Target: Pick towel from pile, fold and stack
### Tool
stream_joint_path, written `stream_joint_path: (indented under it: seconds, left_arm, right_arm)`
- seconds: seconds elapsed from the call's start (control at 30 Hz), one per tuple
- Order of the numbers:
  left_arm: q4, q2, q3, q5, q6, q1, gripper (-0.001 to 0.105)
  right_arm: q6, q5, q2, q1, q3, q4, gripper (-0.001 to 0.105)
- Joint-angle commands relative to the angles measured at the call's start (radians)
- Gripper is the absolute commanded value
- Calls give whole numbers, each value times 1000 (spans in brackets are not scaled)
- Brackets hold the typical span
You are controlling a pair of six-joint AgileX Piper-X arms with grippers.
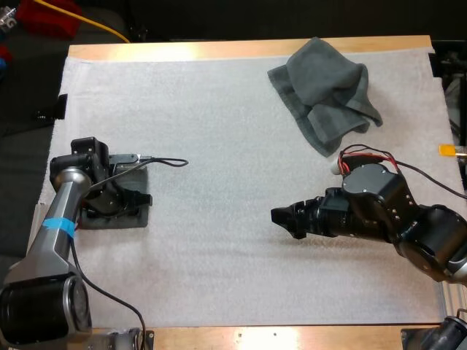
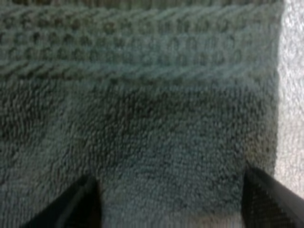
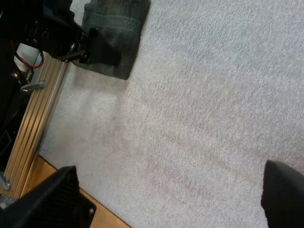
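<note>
Your left gripper (image 1: 136, 198) sits low over a folded dark grey-green towel (image 1: 115, 221) near the left edge of the white mat (image 1: 233, 146). In the left wrist view, its two black fingers (image 2: 80, 204) stand wide apart, with the towel's looped pile and ribbed border band stretching flat between and beyond them; you cannot tell whether the tips touch the cloth. The right wrist view shows this gripper at the folded towel's near edge, close to the mat's side.

Your right gripper (image 1: 287, 219) points left over bare mat on the right half of the table (image 1: 248, 49), well apart from both towels. Its fingers (image 3: 52, 199) are spread apart with nothing between them, just plain mat beneath.

A crumpled towel (image 1: 325, 91) of the same dark grey-green lies at the far right of the mat, bunched in loose folds, beyond the right arm and not touching it.
</note>
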Motion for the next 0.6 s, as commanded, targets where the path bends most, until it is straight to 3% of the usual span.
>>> stream_joint_path:
  seconds: [0.0, 0.17, 0.57]
  left_arm:
    - [-6, -4, 0, -10, -10, -4, 61]
    - [12, -27, -14, -7, -10, -4, 61]
    - [13, -244, -20, 103, -39, -4, 61]
  right_arm:
    - [-12, -7, -10, 1, -8, -5, 76]
    - [-12, -7, -10, 1, -8, -5, 76]
    - [-34, -7, -10, 1, -8, -5, 76]
